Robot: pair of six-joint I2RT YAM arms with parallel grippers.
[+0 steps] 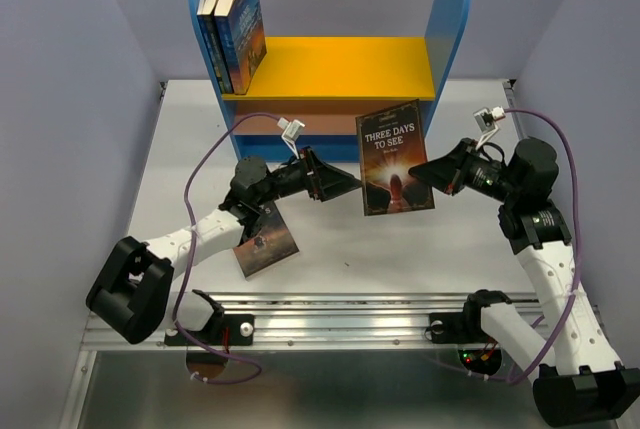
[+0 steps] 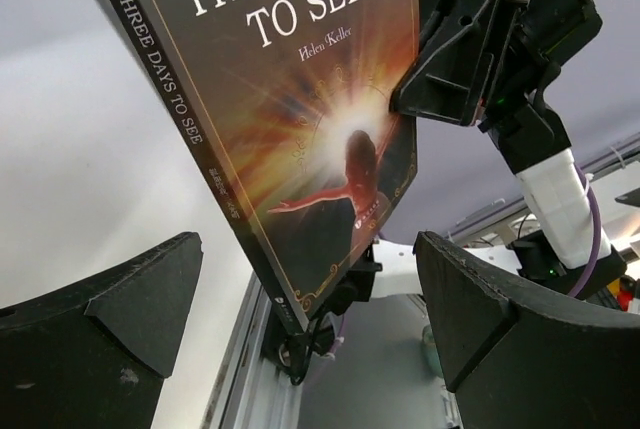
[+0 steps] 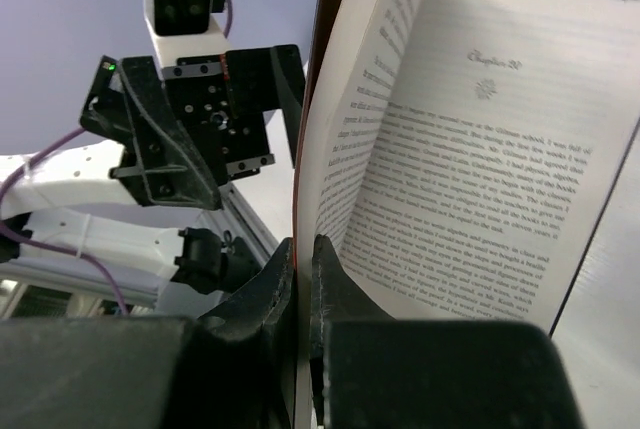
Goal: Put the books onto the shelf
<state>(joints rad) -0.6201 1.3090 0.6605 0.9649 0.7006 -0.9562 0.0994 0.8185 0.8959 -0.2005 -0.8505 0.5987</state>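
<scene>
The right gripper [image 1: 428,175] is shut tight on the Three Days to See book [image 1: 393,154], upright in front of the shelf [image 1: 340,67]. The left gripper [image 1: 345,185], also in front, is wide open and holds nothing.

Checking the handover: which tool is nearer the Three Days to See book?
Right. The right tool is shut on the book; the left tool stands open at its spine, not gripping.

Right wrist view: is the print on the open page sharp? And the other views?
Right wrist: Three Days to See book, page evenly lit, small print soft; left wrist: its cover title is sharp; top external: even light, soft shadows.
</scene>
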